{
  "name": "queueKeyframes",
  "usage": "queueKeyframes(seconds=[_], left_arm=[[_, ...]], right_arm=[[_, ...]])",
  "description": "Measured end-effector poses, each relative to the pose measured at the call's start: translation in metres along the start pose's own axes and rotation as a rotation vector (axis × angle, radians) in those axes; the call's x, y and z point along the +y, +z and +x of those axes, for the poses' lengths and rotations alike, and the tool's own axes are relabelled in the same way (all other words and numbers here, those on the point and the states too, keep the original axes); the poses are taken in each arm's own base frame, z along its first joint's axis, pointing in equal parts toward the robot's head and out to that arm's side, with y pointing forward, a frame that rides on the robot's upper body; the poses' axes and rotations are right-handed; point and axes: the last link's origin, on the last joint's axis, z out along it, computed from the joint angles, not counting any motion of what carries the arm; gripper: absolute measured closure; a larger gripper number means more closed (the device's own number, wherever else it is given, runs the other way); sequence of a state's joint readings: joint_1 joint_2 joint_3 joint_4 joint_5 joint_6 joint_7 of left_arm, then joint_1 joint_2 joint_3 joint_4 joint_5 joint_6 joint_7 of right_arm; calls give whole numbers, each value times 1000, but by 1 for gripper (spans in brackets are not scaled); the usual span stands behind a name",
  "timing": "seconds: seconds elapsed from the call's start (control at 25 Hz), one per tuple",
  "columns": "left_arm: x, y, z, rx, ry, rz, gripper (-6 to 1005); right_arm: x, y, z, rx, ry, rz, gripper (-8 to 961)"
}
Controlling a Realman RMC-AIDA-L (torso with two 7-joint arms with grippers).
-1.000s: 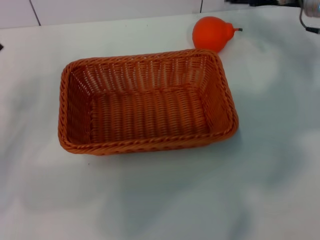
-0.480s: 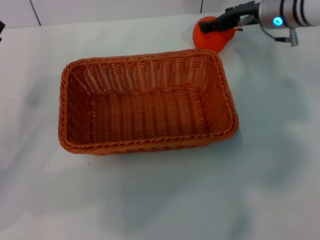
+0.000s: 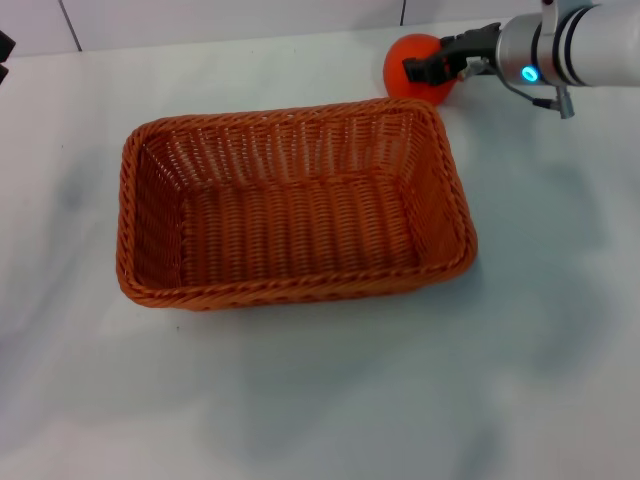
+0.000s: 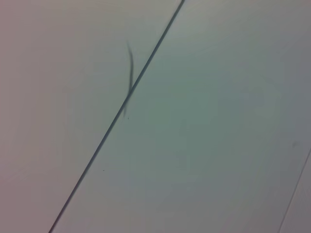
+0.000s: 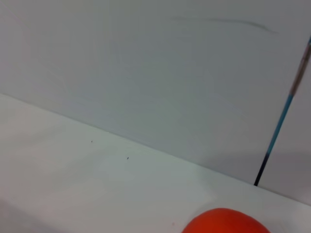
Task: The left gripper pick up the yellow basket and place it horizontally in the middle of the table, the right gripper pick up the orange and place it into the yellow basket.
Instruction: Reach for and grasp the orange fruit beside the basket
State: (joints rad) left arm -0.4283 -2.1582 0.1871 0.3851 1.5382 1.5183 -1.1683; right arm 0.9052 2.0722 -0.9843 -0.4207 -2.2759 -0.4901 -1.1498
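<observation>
The basket (image 3: 290,205), a large orange-brown woven rectangle, lies lengthwise across the middle of the white table (image 3: 330,400), empty. The orange (image 3: 408,62) sits on the table just beyond the basket's far right corner, touching or nearly touching its rim. My right gripper (image 3: 428,62) reaches in from the right at the end of the silver-white arm (image 3: 575,45). Its black fingers are open and straddle the orange's right side. The orange's top also shows in the right wrist view (image 5: 226,222). Only a black tip of my left gripper (image 3: 4,48) shows at the far left edge.
A white panelled wall (image 3: 230,18) runs behind the table's far edge. The left wrist view shows only wall panels with a dark seam (image 4: 121,109). Bare table lies in front of the basket and on both sides of it.
The right arm came in from the upper right and its fingers dropped down onto the orange, covering its stem end. The basket and the orange have not moved.
</observation>
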Motion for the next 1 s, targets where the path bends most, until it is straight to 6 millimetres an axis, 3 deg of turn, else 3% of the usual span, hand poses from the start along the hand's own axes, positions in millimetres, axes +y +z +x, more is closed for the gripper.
queueKeyframes(seconds=[0.08, 0.2, 0.4, 0.64, 1.0], left_arm=[[0, 3, 0, -2, -6, 2, 310], [0, 5, -1, -5, -14, 6, 310], [-1, 8, -4, -9, -27, 14, 310], [0, 11, -4, -10, -28, 12, 311], [0, 12, -6, -13, -35, 19, 311]], right_arm=[[-2, 2, -2, 0, -17, -6, 115], [-4, 4, -6, -5, -31, -16, 343], [-4, 4, -6, -1, -34, -21, 588], [-2, 4, -5, 7, -25, -27, 803], [10, -10, -2, 174, 211, 44, 868]])
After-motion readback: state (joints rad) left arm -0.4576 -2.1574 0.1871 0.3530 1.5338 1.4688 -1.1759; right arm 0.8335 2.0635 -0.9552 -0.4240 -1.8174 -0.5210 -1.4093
